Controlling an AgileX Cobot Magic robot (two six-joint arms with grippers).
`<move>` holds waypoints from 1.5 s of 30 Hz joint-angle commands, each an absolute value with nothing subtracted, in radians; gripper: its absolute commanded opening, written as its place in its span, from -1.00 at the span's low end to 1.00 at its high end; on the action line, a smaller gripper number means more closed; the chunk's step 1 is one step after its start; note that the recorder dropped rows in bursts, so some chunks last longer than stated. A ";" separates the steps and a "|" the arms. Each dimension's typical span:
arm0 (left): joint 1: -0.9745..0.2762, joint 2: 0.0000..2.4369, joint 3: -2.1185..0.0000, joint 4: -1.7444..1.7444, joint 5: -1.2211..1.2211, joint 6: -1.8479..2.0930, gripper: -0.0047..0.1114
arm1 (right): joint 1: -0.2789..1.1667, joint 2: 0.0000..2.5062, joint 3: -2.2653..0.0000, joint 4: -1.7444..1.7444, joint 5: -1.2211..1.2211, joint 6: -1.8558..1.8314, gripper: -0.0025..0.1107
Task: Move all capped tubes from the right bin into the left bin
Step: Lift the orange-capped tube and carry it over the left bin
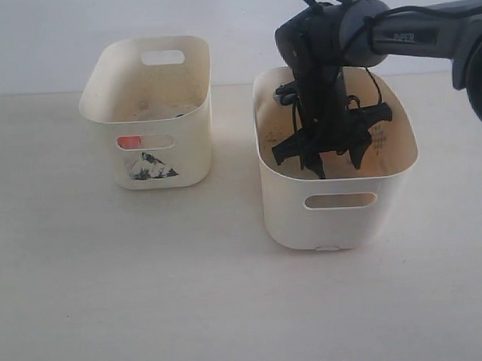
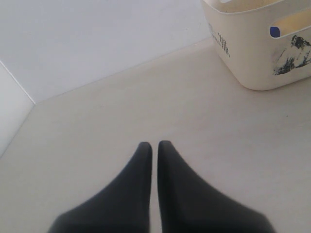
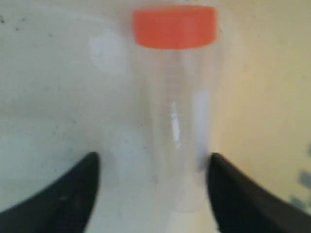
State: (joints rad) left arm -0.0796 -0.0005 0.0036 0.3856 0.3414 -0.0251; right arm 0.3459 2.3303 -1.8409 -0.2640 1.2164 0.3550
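My right gripper (image 1: 320, 157) reaches down inside the right bin (image 1: 339, 224). In the right wrist view it (image 3: 153, 160) is open, and an orange-red-capped clear tube (image 3: 177, 121) lies on the bin floor between its fingers, close to one of them. The left bin (image 1: 101, 99) with the black mountain picture stands to the left; an orange-red cap (image 1: 129, 142) shows through its front slot. In the left wrist view a blue cap (image 2: 275, 32) shows through a slot of this bin (image 2: 252, 53). My left gripper (image 2: 154, 144) is shut and empty over the table, outside the exterior view.
The pale table (image 1: 150, 296) stretches in front of both bins, with a gap between them. A white wall (image 2: 97, 43) rises behind the table. The right arm (image 1: 427, 36) comes in from the upper right over the right bin.
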 commanded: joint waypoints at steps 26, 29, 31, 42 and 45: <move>-0.085 0.000 0.000 0.383 0.336 -0.035 -0.84 | 0.329 2.269 -1.817 -0.167 1.221 0.302 -0.96; -0.085 0.000 0.000 0.383 0.336 -0.035 -0.84 | 0.329 2.203 -1.817 -0.163 1.221 0.284 -0.96; -0.085 0.000 0.000 0.383 0.336 -0.035 -0.84 | 0.329 2.150 -1.817 -0.162 1.221 0.284 -0.96; -0.085 0.000 0.000 0.383 0.336 -0.035 -0.84 | 0.336 1.886 -1.817 -0.099 1.221 0.232 -0.96; -0.085 0.000 0.000 0.383 0.336 -0.035 -0.84 | 0.347 1.853 -1.817 0.024 1.213 0.156 -0.96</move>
State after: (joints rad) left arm -0.0796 -0.0005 0.0036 0.3856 0.3414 -0.0251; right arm 0.3383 1.8854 -1.8156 -0.0695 1.2158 0.2175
